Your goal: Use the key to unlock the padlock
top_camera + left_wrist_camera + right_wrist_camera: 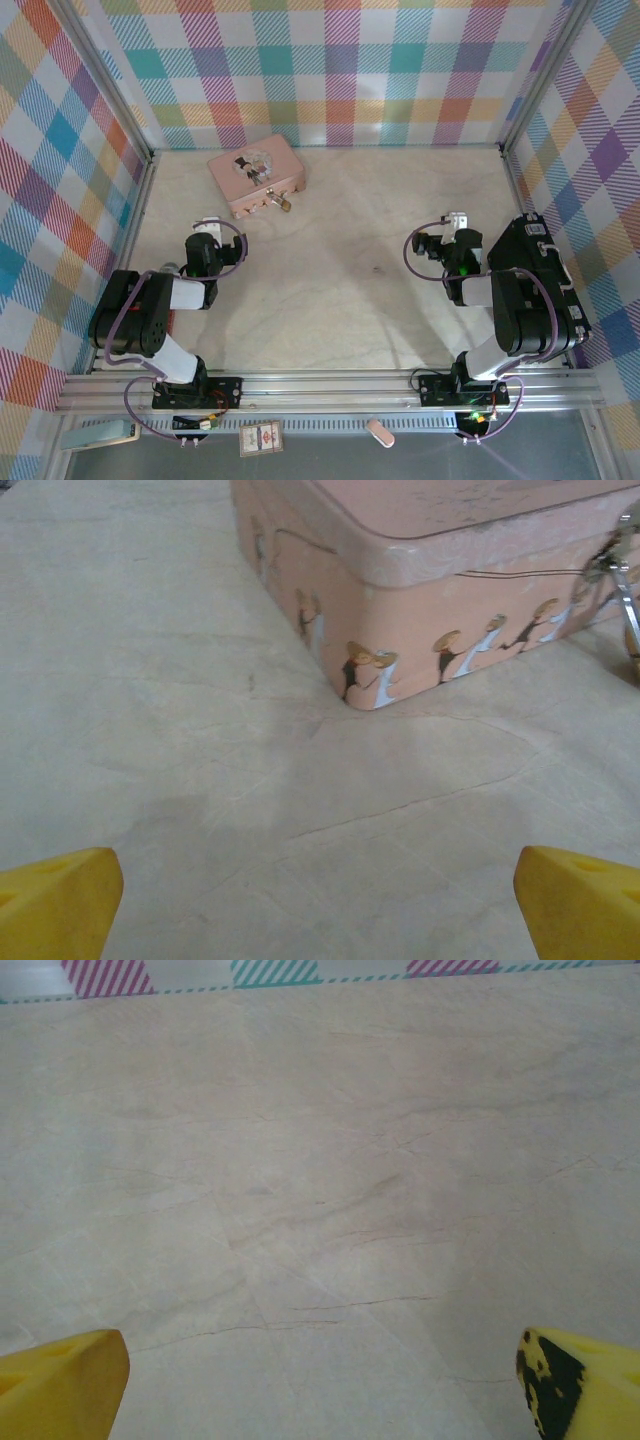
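A pink box [256, 176] stands at the back left of the table. The tiny brass padlock [284, 204] hangs at the middle of the box's front side. In the left wrist view the box's near corner [370, 610] is ahead, with a silver metal bit [622, 580] at the right edge. My left gripper [208, 228] is open a short way in front of the box, its yellow fingertips [55, 900] wide apart over bare table. My right gripper [457, 221] is open at the right, holding nothing.
Checked walls enclose the table on three sides, with metal rails along their feet. The right arm's black body [535, 290] stands close to the right wall. A card [260, 437] and a small pink item [381, 432] lie on the front ledge.
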Motion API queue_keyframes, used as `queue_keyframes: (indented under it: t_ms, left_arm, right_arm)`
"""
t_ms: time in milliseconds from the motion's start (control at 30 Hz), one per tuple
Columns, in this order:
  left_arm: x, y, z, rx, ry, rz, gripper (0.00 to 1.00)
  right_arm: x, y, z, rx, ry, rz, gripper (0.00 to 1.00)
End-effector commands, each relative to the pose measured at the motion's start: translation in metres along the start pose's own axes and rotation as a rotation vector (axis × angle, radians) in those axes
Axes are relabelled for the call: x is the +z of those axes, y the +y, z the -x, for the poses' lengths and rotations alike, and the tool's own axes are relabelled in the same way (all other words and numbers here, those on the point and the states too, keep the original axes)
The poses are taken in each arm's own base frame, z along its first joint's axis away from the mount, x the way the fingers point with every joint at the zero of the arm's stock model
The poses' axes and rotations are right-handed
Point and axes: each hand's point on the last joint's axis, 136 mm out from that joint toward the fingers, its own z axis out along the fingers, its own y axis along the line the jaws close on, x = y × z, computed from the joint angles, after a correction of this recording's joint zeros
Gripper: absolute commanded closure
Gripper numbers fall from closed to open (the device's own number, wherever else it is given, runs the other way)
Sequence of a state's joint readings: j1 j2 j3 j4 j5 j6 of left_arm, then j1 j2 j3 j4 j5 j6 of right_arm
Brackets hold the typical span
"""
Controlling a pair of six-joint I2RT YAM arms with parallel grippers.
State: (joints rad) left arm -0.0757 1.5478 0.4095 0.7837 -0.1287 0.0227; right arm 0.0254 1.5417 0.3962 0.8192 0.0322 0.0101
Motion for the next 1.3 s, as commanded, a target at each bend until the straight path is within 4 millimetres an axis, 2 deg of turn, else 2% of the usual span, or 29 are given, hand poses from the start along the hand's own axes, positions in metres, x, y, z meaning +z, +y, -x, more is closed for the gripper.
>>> queue_keyframes:
  t_ms: [0,100,200,367,467,567,633,700,733,767,833,933,1067,1267]
  left_arm:
    - [-0.016,0.019,0.031,-0.060,-0.065,0.098,0.00]
    - [-0.038,0.017,0.048,-0.076,-0.099,0.088,0.00]
    - [-0.064,0.016,0.068,-0.125,-0.126,0.074,0.00]
    - [-0.112,0.009,0.110,-0.278,-0.180,0.004,0.00]
    - [-0.142,0.005,0.133,-0.358,-0.159,-0.034,0.00]
    - [-0.169,0.011,0.143,-0.405,-0.090,0.007,0.00]
    - [-0.187,0.023,0.143,-0.428,-0.034,0.080,0.00]
    - [-0.204,0.040,0.136,-0.472,0.030,0.190,0.00]
    - [-0.209,0.042,0.136,-0.461,0.046,0.204,0.00]
    - [-0.213,0.036,0.138,-0.415,0.067,0.168,0.00]
    - [-0.216,0.019,0.140,-0.352,0.099,0.064,0.00]
    - [-0.218,-0.008,0.138,-0.318,0.142,-0.088,0.00]
    - [-0.211,-0.049,0.124,-0.250,0.256,-0.313,0.00]
    - [-0.206,-0.050,0.110,-0.206,0.269,-0.277,0.00]
  right_arm:
    - [-0.005,0.010,0.017,-0.037,-0.043,0.050,0.01]
    - [-0.013,0.013,0.028,-0.044,-0.046,0.052,0.01]
    - [-0.022,0.021,0.036,-0.040,0.024,0.075,0.01]
    - [-0.055,0.060,0.077,0.020,-0.018,0.288,0.01]
    - [-0.076,0.075,0.106,0.131,-0.008,0.372,0.01]
    - [-0.086,0.067,0.130,0.332,0.029,0.305,0.01]
    - [-0.092,0.056,0.135,0.439,0.075,0.229,0.01]
    - [-0.098,0.059,0.140,0.472,0.089,0.241,0.01]
    - [-0.100,0.062,0.140,0.492,0.102,0.251,0.01]
    - [-0.102,0.066,0.141,0.519,0.119,0.270,0.01]
    - [-0.107,0.082,0.143,0.513,0.171,0.357,0.01]
    - [-0.113,0.102,0.135,0.472,0.247,0.436,0.01]
    - [-0.115,0.125,0.107,0.313,0.363,0.340,0.01]
    - [-0.110,0.145,0.053,0.213,0.572,0.225,0.01]
